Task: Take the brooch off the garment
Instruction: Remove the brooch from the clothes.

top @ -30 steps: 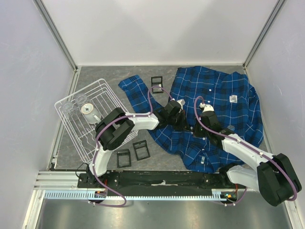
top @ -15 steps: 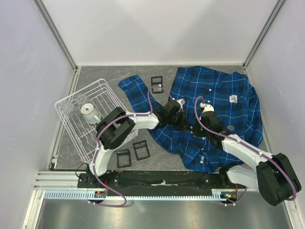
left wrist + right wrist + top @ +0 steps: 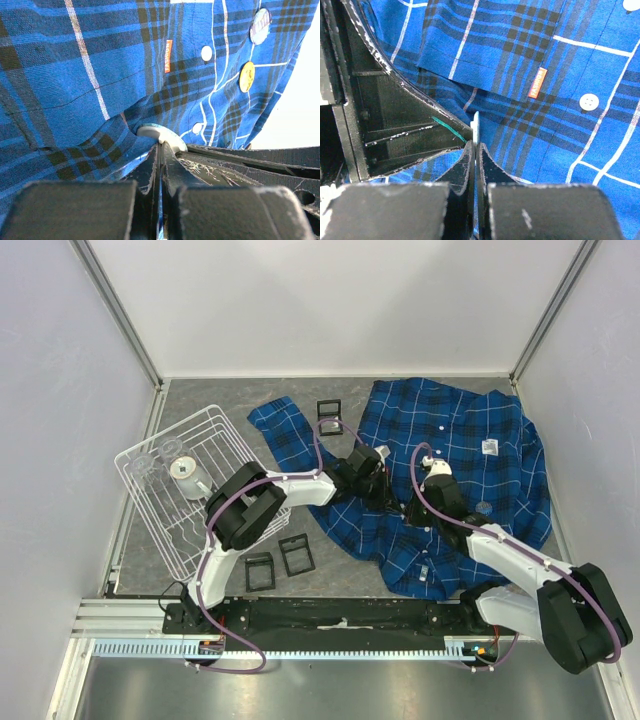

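Right now the left tool (image 3: 160,147) is clenched on the brooch (image 3: 154,131), a small pale round disc pinned to the blue plaid garment (image 3: 460,440). The right tool (image 3: 475,145) is clenched too, on a thin pale edge that looks like the same brooch seen from its side. In the top view the tools meet over the middle of the garment, the left reaching in from 8 o'clock and the right from 4 o'clock. Both touch the brooch, so neither is nearer. In the right wrist view its edge runs from 12 to 6 o'clock. Pulling it off the cloth looks like the next job.
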Controlling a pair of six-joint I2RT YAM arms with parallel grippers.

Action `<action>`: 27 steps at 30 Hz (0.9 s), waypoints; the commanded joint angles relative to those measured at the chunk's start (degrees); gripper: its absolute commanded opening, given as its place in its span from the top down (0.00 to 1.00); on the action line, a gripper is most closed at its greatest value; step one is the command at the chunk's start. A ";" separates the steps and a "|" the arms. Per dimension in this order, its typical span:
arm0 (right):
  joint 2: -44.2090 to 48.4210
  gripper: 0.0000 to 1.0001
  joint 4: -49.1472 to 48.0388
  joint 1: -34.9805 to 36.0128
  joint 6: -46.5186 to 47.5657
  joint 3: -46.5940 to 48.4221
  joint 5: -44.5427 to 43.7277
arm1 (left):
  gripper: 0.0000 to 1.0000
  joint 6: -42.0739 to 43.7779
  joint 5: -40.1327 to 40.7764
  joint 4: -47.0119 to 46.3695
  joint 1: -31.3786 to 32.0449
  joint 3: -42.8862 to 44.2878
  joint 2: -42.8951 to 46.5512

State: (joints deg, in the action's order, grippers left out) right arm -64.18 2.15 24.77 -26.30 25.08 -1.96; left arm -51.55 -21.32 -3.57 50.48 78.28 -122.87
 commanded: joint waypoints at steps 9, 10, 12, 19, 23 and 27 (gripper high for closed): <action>1.25 1.00 3.30 0.89 -0.94 0.85 -1.82 | 0.57 2.42 2.69 -10.04 0.68 -7.61 6.59; 1.25 1.00 3.21 0.98 -0.77 0.85 -1.82 | 0.57 2.24 2.51 -10.40 0.41 -7.79 6.68; 1.17 1.00 3.12 0.89 -0.77 0.85 -1.56 | 0.65 1.72 2.08 -10.66 0.15 -7.70 6.33; 1.08 1.00 2.33 0.89 0.02 0.76 -0.24 | 0.91 -0.75 1.81 -9.61 -0.03 -5.95 4.13; 0.81 1.00 2.24 0.98 0.38 0.93 -0.24 | 0.96 -0.39 2.25 -6.10 -0.03 -2.88 2.90; 0.46 1.00 1.98 1.06 0.73 0.93 -0.15 | 0.98 -0.66 2.77 -3.38 0.06 -1.38 2.20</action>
State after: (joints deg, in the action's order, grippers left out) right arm -63.42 3.88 25.36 -26.50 25.08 -3.25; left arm -51.29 -19.55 -8.84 50.59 73.60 -119.90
